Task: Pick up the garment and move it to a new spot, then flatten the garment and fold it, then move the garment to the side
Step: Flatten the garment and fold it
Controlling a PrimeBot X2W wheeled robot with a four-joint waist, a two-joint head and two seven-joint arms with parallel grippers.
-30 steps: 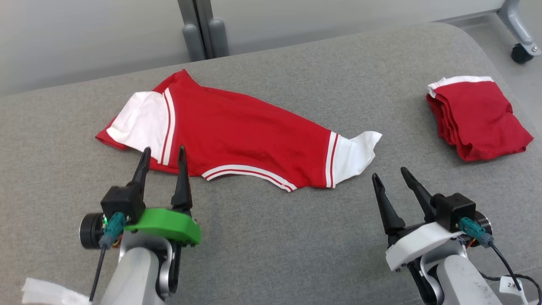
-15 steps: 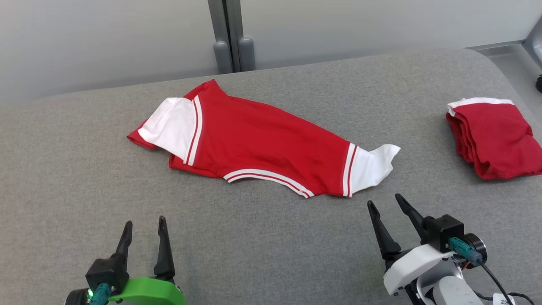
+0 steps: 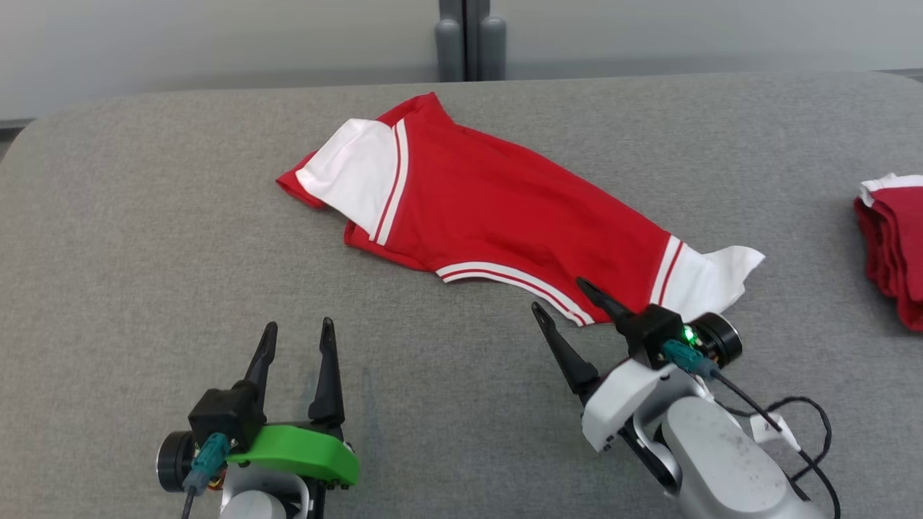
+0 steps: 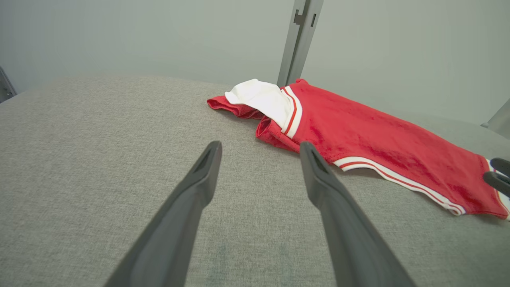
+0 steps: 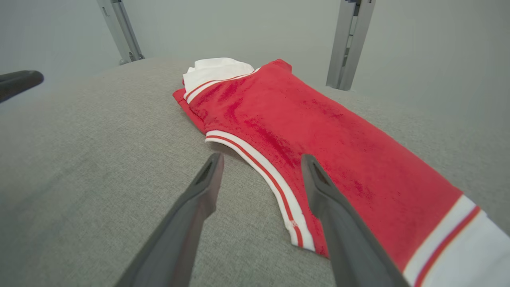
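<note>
While the red jersey (image 3: 519,216) lies centred on the grey padded table (image 3: 144,238), left gripper (image 3: 299,326) and right gripper (image 3: 560,297) both gaping empty, the right, poised at the striped hem (image 3: 505,277), may pinch one layer only, dragging it crooked.

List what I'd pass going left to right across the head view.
First the left gripper, jaws apart → the garment → the red cloth bundle at the right edge.
</note>
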